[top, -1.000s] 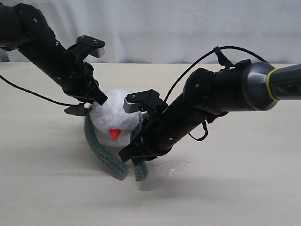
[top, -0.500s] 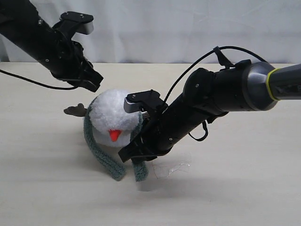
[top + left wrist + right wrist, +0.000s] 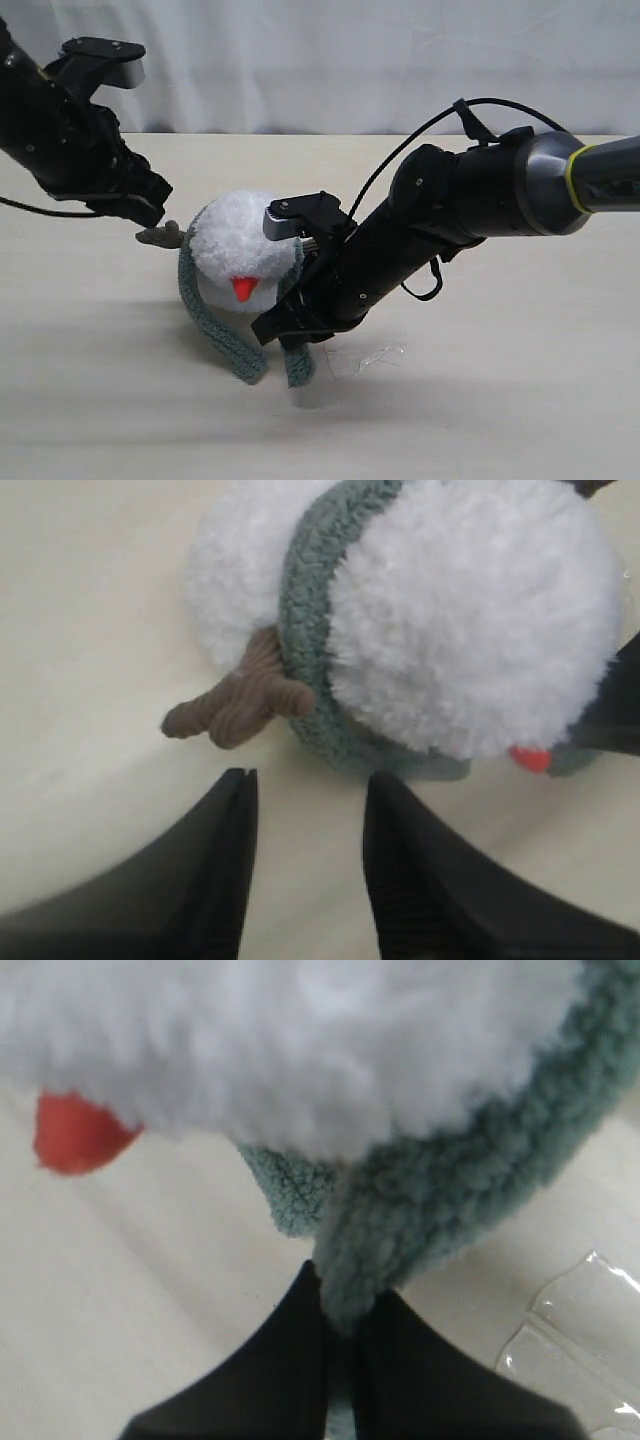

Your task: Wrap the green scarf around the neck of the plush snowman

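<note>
The plush snowman sits mid-table, its orange nose facing the camera. The green scarf loops behind its neck, and both ends hang down in front. My right gripper is shut on the scarf's right end, just below the white fluff. To the left of the snowman, my left gripper hovers open and empty, short of the brown twig arm. In the left wrist view the scarf lies in the groove between head and body.
A scrap of clear plastic lies on the pale table beside the right gripper, also in the right wrist view as clear plastic. A white curtain closes off the back. The right arm's black cable arcs above it.
My left gripper has let go at the snowman's left side, opened, and pulled back to the left. The right gripper and scarf end have stayed put.
</note>
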